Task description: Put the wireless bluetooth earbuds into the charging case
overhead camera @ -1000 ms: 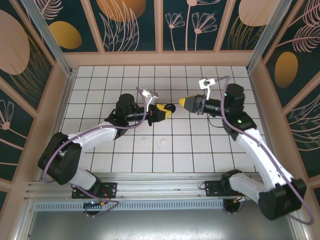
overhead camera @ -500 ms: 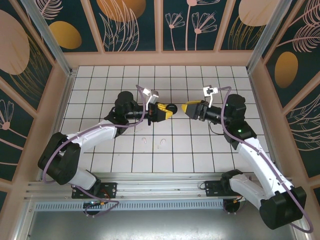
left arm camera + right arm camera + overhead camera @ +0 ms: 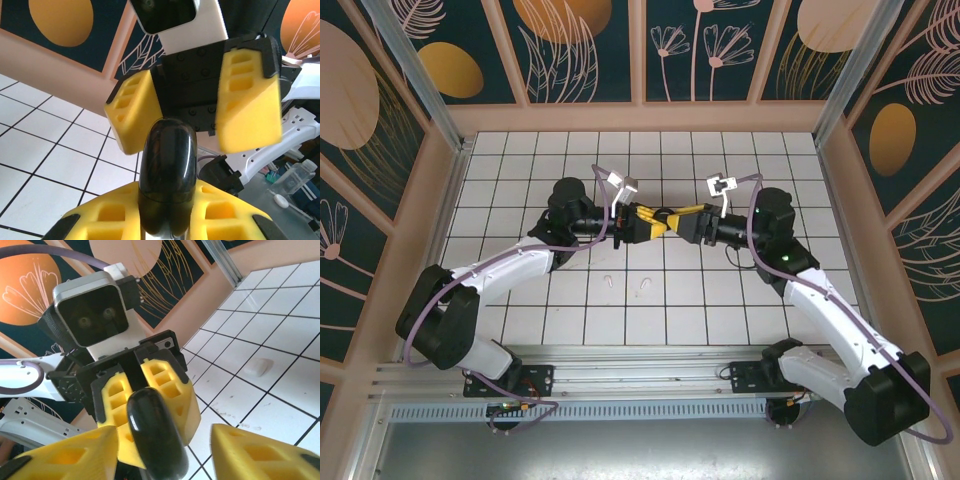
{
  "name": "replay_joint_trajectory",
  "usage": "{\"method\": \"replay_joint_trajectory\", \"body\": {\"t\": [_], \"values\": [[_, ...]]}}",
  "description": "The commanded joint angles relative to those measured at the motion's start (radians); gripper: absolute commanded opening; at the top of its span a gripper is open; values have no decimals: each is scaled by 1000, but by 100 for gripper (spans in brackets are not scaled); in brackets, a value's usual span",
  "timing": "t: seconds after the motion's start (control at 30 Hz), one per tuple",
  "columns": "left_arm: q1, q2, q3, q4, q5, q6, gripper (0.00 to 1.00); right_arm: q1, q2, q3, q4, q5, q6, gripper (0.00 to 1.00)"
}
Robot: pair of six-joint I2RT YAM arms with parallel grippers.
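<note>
While the left gripper (image 3: 650, 221) hangs above the middle of the tiled desk (image 3: 720, 290), its jaws are clamped tight on a glossy black charging case (image 3: 167, 175), a rounded oblong that sticks out past the yellow pads toward the other arm. Facing it nose to nose, the right gripper (image 3: 680, 217) has its jaws partly open, one yellow pad on either side of the case's free end. The right wrist view shows a gap between each pad and the black shell, so it has hold of nothing. Two white earbuds (image 3: 608, 279) lie on the tiles below and nearer the arm bases. One is clear of the left forearm and the other (image 3: 642, 288) is just to its right, the two near each other but apart. Both are well clear of the raised case.
</note>
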Motion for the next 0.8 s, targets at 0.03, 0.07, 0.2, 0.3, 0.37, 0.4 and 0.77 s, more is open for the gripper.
{"method": "replay_joint_trajectory", "body": {"t": [0.03, 0.07, 0.2, 0.3, 0.37, 0.4, 0.77], "values": [[6, -12, 25, 45, 41, -18, 0, 6, 4, 0, 37, -6, -20, 41], [6, -12, 24, 42, 42, -18, 0, 7, 6, 0, 40, -7, -19, 39], [6, -8, 26, 41, 52, -19, 0, 8, 15, 0, 42, -16, -19, 41], [7, -5, 30, 39, 57, -22, 0, 11, 22, 0, 39, -24, -24, 44], [6, -3, 31, 40, 59, -24, 0, 11, 28, 1, 36, -32, -27, 44], [6, -1, 31, 39, 60, -26, 0, 11, 31, 0, 37, -39, -28, 43], [6, 17, 45, 59, 91, -49, 0, 18, 64, 0, 54, -76, -27, 38]]}}
